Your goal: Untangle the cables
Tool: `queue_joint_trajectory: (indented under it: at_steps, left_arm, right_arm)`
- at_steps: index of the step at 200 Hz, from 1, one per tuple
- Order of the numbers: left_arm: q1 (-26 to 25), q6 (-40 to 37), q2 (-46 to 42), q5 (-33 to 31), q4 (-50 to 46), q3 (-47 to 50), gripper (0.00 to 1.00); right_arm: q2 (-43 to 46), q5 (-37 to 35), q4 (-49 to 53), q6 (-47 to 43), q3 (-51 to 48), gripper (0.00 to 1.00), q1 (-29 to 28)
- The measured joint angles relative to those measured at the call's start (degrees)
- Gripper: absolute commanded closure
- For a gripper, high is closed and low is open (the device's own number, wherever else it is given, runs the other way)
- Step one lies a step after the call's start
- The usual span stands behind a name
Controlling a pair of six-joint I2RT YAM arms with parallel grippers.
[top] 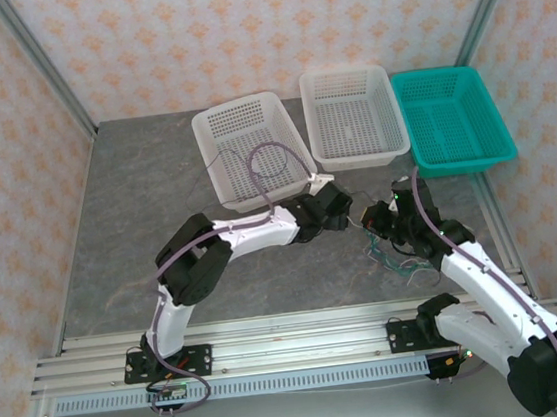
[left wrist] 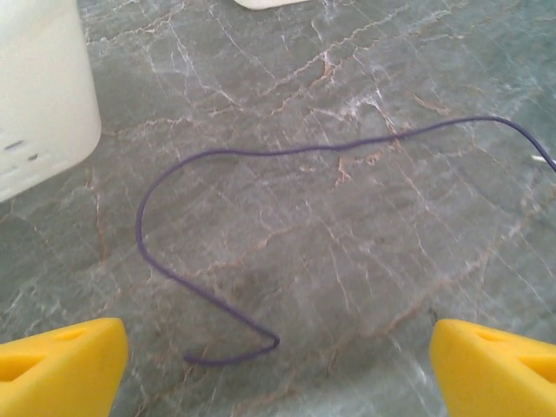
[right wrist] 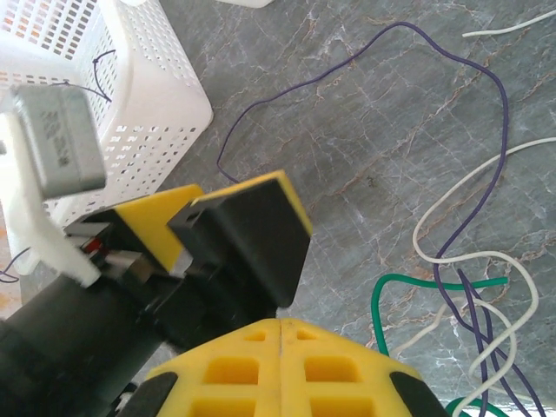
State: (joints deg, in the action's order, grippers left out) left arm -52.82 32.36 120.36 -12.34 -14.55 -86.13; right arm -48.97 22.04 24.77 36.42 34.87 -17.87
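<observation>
— Where do the cables (top: 393,256) lie?

— In a loose heap on the grey marbled desk (top: 157,202), right of centre, just on the near side of the two tools and beside the right arm.

— How does the left tool (left wrist: 278,373) stand?

— Spread wide. In its wrist view the yellow fingertips (left wrist: 61,369) sit at the two lower corners, with bare desk between them. The purple cable (left wrist: 261,152) lies flat there. It comes in from the right, bends round at the left and ends in a small hook near the left fingertip, touching neither finger.

— And the right tool (right wrist: 280,326)?

— Pressed together, its yellow fingers meeting along a thin seam. Whether a strand is caught in that seam cannot be told.

— What lies to its right?

— The purple cable arcs away and back, then crosses the white cable (right wrist: 469,261) and the green cable (right wrist: 391,282) in several overlapping loops.

— Anything else on the desk?

— A white basket (top: 246,147) sits just beyond the left tool. A second white basket (top: 348,110) and a teal basket (top: 449,119) stand in a row to its right along the far edge.
</observation>
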Motion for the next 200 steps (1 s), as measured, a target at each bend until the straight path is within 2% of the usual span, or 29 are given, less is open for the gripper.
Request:
queue_joint_trajectory:
  at_steps: [30, 49, 60, 77, 92, 118, 137, 170, 200]
  left_arm:
    - [0.0, 1.5, 4.3, -1.2, -1.1, -4.0, 0.44]
    - [0.0, 3.1, 5.8, -1.4, -1.9, -4.2, 0.55]
    - [0.0, 4.1, 6.3, -1.4, -2.6, -4.2, 0.65]
    - [0.1, 4.4, 6.3, -1.3, -3.1, -4.2, 0.86]
    - [0.1, 5.3, 6.1, -0.9, -3.0, -3.9, 1.0]
    - [0.1, 5.5, 2.8, 0.9, -2.9, 0.0, 1.0]
    - [0.1, 5.6, -3.1, 2.7, -3.3, 3.5, 1.0]
    - [0.1, 5.1, -20.8, 4.2, -5.7, 6.3, 1.0]
    - [0.4, 3.1, -36.7, 2.2, -11.6, 2.4, 1.0]
  right_arm:
    - [0.4, -0.1, 0.2, 0.0, 0.0, 1.0, 0.0]
    - [0.4, -0.2, 0.2, 0.1, 0.0, 1.0, 0.0]
    - [0.4, -0.2, 0.2, 0.2, 0.0, 1.0, 0.0]
    - [0.4, -0.3, 0.2, 0.4, 0.0, 1.0, 0.0]
    - [0.4, -0.6, 0.1, 0.8, 0.0, 1.0, 0.0]
    - [0.4, -2.2, 0.2, 1.5, -0.1, 1.0, 0.0]
    - [0.8, -5.3, 0.3, 2.1, -0.6, 1.0, 0.0]
    - [0.7, -10.5, -0.1, 2.4, -3.6, 1.0, 0.3]
    - [-3.9, -13.4, -1.9, 2.3, -6.1, 1.0, 2.1]
